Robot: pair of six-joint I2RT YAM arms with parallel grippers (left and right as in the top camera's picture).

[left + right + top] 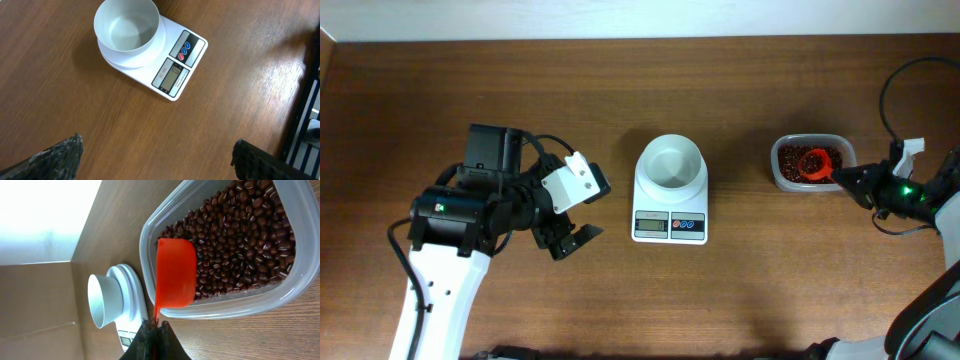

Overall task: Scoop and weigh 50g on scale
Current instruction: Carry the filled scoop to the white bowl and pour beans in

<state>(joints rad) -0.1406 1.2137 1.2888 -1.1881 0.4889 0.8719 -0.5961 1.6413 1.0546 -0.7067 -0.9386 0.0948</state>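
The white scale (670,205) stands mid-table with its round white bowl (670,163) empty. Far right, the dark red-brown beans (798,152) fill a clear tub (776,170). My right gripper (850,178) is shut on the handle of an orange scoop (814,163), whose cup is held over the tub. In the right wrist view the scoop (175,272) hangs above the beans (240,235), with the gripper (155,327) pinching its thin handle. My left gripper (582,212) hangs open left of the scale, holding nothing. Its view shows the scale (180,62), the bowl (127,30) and bare wood between its fingers (60,157).
The tub's rim (230,307) stands between the scoop and the scale (132,305). The right arm's cables (895,90) loop near the table's right edge. A pale wall runs along the table's far side.
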